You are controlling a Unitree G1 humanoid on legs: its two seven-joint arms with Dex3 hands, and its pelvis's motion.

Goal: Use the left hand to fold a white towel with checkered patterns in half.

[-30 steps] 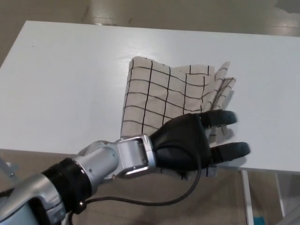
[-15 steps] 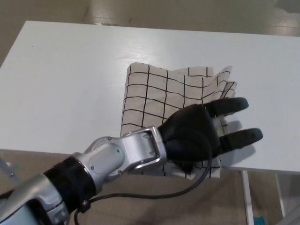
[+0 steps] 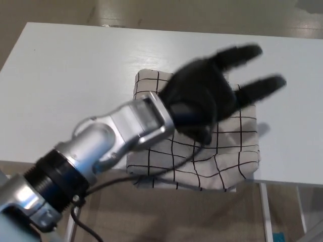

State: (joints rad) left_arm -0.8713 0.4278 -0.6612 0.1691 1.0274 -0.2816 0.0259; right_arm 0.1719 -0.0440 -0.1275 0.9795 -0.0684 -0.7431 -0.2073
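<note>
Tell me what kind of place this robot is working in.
Probably an indoor lab or test room: a plain white table on a smooth pale floor, holding only a checkered towel under the left hand.

One view only — from the robot's head, looking steeply down and forward at the near edge of a white table (image 3: 75, 75), close in.

The white table (image 3: 65, 85) lies bare from 9 round to 12 o'clock of the towel (image 3: 222, 161), and bare again at 3. The left hand (image 3: 212, 91), fingers spread, and its forearm hang over the towel's upper left, blocking that side.
</note>
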